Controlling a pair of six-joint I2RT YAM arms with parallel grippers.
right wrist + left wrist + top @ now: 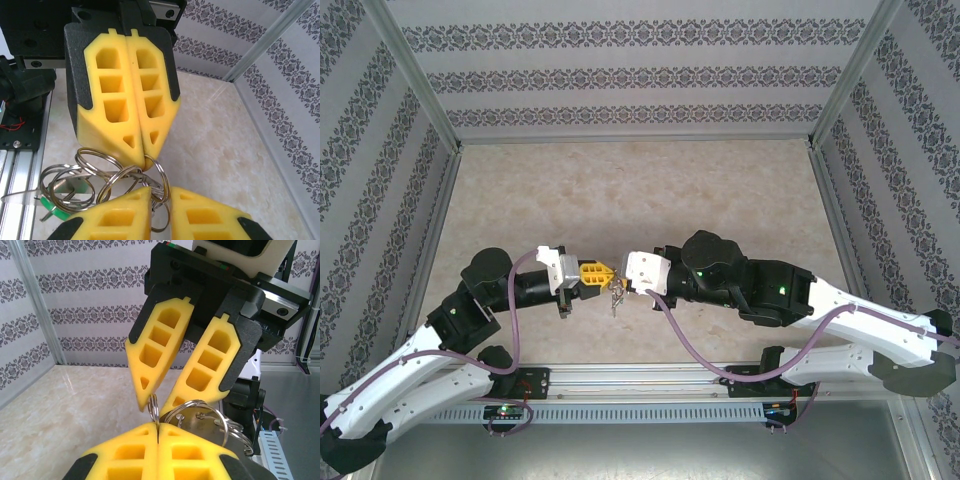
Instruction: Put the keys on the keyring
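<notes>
Keyring (100, 182) is up off the surface (620, 190). One of its metal rings is pinched at the tips of the left end effector (142, 152), which is closed on that ring. The other rings dangle in a bunch just past those tips, with the green tag (54, 208) at the bunch's far end. Too cluttered to tell whether the key is among them.

Right end effector (156, 407) meets the left end effector tip to tip. Its jaws are spread and gripping nothing, with fingers either side of the pinched ring. The surface sits well below the left end effector.

Step, my read: mid-air threading, with one arm presenting a ring to the other. The next move probably calls for the right fingers to close on a ring just beside the left tips. That needs fine alignment, since a slip could drop the bunch.
</notes>
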